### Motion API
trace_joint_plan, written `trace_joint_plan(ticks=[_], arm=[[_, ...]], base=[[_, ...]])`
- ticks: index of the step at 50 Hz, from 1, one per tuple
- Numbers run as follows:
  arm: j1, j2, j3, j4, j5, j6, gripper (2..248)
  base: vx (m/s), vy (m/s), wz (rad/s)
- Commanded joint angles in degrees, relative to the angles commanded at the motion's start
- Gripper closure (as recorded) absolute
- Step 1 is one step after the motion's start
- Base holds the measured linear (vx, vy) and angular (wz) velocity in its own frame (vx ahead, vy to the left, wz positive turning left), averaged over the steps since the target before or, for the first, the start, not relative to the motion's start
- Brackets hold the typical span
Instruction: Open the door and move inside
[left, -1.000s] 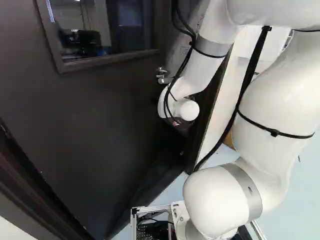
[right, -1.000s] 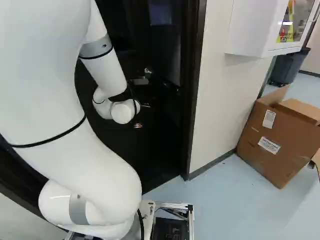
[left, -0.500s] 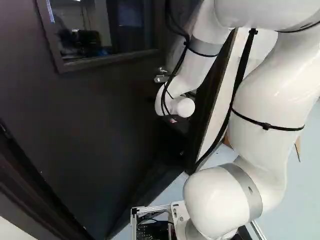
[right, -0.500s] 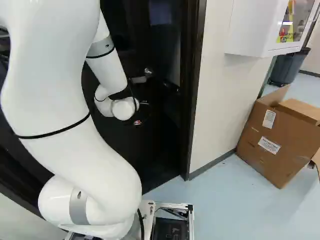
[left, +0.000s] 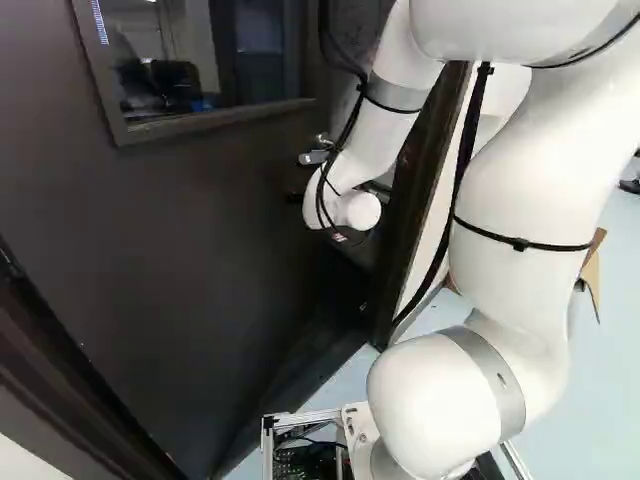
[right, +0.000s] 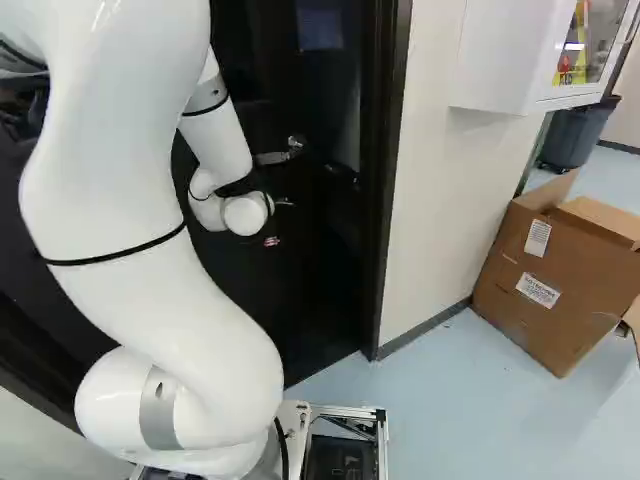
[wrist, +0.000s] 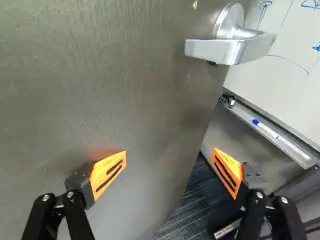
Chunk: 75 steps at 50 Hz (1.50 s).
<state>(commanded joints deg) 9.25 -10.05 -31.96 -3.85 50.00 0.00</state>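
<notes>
My gripper (right: 271, 241) is spread wide, empty; ahead, the handle (wrist: 225, 51) lies crosswise, pointing inward from the free edge of the door (wrist: 100, 100).

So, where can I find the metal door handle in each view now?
Left base view: the handle is at the upper middle, just above the bent end of the arm.
Right base view: upper part, left of the middle, just right of the arm.
Wrist view: ahead of the open gripper.
Shared landmark: the dark door that bears the handle.
</notes>
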Motion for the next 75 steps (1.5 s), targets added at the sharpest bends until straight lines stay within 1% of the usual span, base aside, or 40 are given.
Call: trace_joint_plan(ticks=[39, 75], arm=[[4.12, -4.39, -5.05, -0.41, 0.00, 0.00, 3], [8.72, -9.32, -10.95, -0.41, 0.00, 0.00, 3]], base=[[0.000, 0.000, 0.000], [0.000, 0.000, 0.000]])
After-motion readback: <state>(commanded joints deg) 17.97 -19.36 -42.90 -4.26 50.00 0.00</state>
